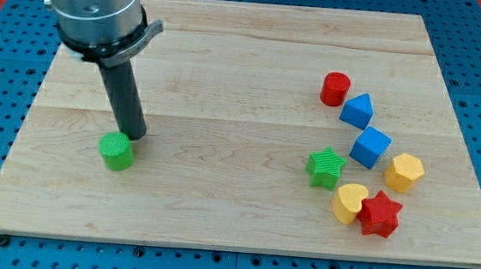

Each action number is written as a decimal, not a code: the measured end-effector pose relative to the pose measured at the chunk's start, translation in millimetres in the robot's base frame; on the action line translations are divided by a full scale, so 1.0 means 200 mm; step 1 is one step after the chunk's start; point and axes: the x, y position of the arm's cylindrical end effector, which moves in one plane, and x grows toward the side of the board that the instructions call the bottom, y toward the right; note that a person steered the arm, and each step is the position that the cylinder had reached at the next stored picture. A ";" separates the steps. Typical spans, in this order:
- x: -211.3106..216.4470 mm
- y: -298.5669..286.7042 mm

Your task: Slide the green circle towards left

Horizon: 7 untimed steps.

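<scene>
The green circle (117, 151) is a short green cylinder lying on the wooden board (229, 56) at the view's left, near the bottom. My tip (135, 135) is the lower end of the dark rod. It stands just to the upper right of the green circle, touching or nearly touching its edge. The rod rises up and to the left into the grey arm body at the view's top left.
A cluster of blocks lies at the view's right: a red cylinder (335, 89), a blue triangle-like block (357, 110), a blue cube (370, 147), a green star (326, 167), a yellow hexagon (404, 172), a yellow heart (349, 202), a red star (379, 214).
</scene>
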 end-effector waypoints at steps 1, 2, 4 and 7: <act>0.11 -0.03; 0.09 -0.01; 0.13 0.29; 0.24 0.21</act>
